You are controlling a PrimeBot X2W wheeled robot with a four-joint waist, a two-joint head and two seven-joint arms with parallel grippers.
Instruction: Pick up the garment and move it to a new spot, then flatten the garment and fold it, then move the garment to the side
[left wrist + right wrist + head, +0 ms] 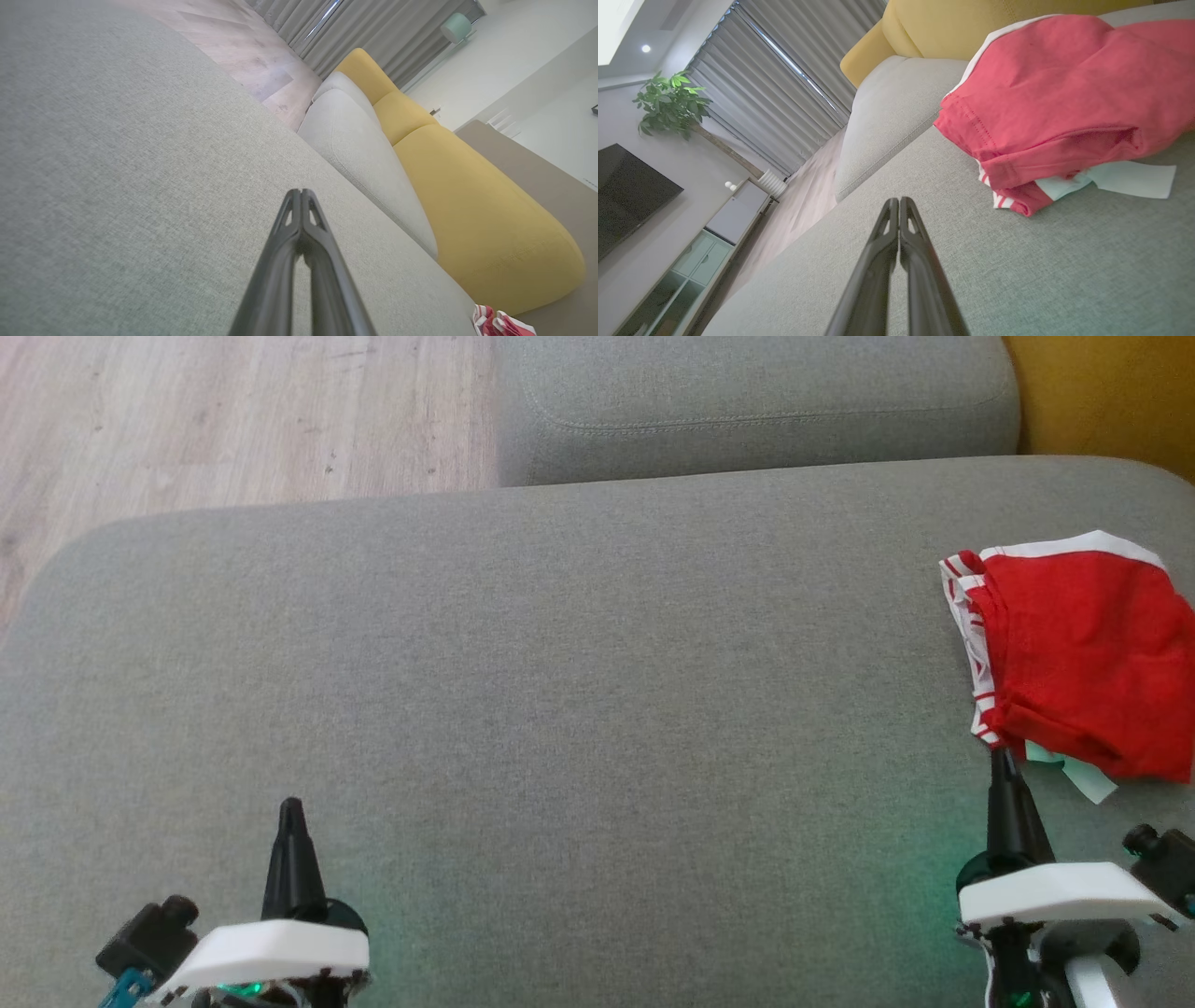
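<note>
A red garment [1083, 663] with white trim lies folded at the right edge of the grey sofa cushion [560, 691]. A pale label sticks out from under its near edge. In the right wrist view the garment [1064, 102] sits just ahead and to the right of my right gripper [899, 201], which is shut and empty. In the head view the right gripper [1004, 756] has its tip next to the garment's near left corner. My left gripper [290, 805] is shut and empty over bare cushion at the lower left. In the left wrist view a corner of the garment [497, 323] shows far beyond the left gripper [300, 192].
A second grey cushion [747, 401] lies behind, with a yellow cushion [1111, 392] at the back right. Wooden floor [233, 420] lies past the cushion's far left edge. A potted plant [672, 102], curtains and a cabinet stand in the room beyond.
</note>
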